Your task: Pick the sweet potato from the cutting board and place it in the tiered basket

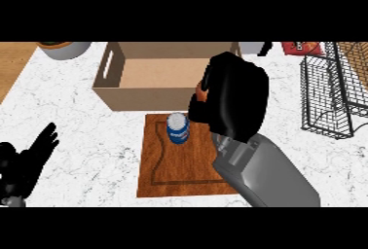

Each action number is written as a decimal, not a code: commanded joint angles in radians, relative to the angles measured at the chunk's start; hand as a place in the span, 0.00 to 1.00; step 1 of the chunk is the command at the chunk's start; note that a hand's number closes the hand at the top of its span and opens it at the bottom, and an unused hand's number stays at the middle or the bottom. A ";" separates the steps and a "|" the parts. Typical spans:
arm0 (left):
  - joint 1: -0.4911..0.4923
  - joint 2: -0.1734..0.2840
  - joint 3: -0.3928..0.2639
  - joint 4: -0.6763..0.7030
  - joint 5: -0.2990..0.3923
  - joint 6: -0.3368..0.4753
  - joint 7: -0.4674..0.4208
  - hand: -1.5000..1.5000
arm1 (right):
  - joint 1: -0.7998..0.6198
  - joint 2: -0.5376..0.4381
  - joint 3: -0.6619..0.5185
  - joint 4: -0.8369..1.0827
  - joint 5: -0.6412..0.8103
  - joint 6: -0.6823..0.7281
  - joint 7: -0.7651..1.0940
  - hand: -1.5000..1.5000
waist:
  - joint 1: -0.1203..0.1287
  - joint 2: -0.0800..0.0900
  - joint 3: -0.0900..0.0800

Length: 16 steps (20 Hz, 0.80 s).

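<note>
The counter [72, 121] under me was white marble with faint grey veins, and a strip of wooden surface [13, 63] showed at its far left edge. On it lay a brown wooden cutting board [161, 170] with a groove along its border, and a blue and white can [177, 128] stood near the board's far end. Beyond the board sat an open cardboard box [144, 73] with a slot handle in its left wall. The black wire tiered basket [332, 92] stood at the far right, well apart from the board.

My right hand [231, 95] hung above the board's far right corner, fingers curled round the sweet potato [200, 92], of which only an orange sliver showed at the hand's left side. My left hand [28, 163] rested at the lower left, fingers straight and relaxed, holding nothing. A grey bowl [64, 47] sat at the top left, and a red packet [302, 47] lay behind the basket.
</note>
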 commanded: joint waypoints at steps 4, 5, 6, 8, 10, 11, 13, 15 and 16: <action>0.053 -0.035 -0.024 -0.046 -0.026 0.017 -0.025 0.50 | -0.100 0.005 -0.174 -0.018 0.063 0.052 0.075 1.00 | 0.012 0.008 0.001; -0.001 -0.029 -0.016 -0.067 -0.006 0.022 0.038 0.50 | -0.090 -0.067 -0.261 -0.030 0.010 0.036 -0.010 1.00 | 0.006 0.009 0.002; -0.032 0.011 0.023 -0.015 0.021 -0.009 0.048 0.50 | -0.096 -0.048 -0.253 -0.052 0.026 0.059 0.007 1.00 | 0.004 0.009 0.001; -0.009 -0.014 -0.013 -0.046 -0.018 0.009 0.031 0.50 | -0.133 -0.066 -0.316 0.075 0.023 -0.034 -0.085 1.00 | 0.014 0.012 0.001; -0.002 -0.042 -0.025 -0.028 -0.037 0.033 0.016 0.50 | -0.104 -0.120 -0.374 0.074 -0.018 -0.036 -0.161 1.00 | 0.010 0.012 0.001; 0.033 -0.033 -0.020 -0.021 -0.032 0.002 -0.040 0.50 | -0.108 -0.129 -0.379 0.084 -0.010 -0.006 -0.156 1.00 | 0.011 0.011 0.001; -0.036 -0.002 0.008 0.036 -0.021 -0.006 -0.013 0.50 | -0.128 -0.155 -0.413 0.212 -0.017 -0.103 -0.249 1.00 | 0.013 0.014 0.001; -0.052 -0.019 0.013 0.068 -0.020 0.005 -0.043 0.50 | -0.157 -0.235 -0.474 0.234 -0.062 -0.075 -0.321 1.00 | 0.010 0.014 0.001; -0.072 0.000 0.018 0.076 -0.019 -0.006 -0.033 0.50 | -0.151 -0.259 -0.499 0.256 -0.076 -0.097 -0.355 1.00 | 0.009 0.014 0.001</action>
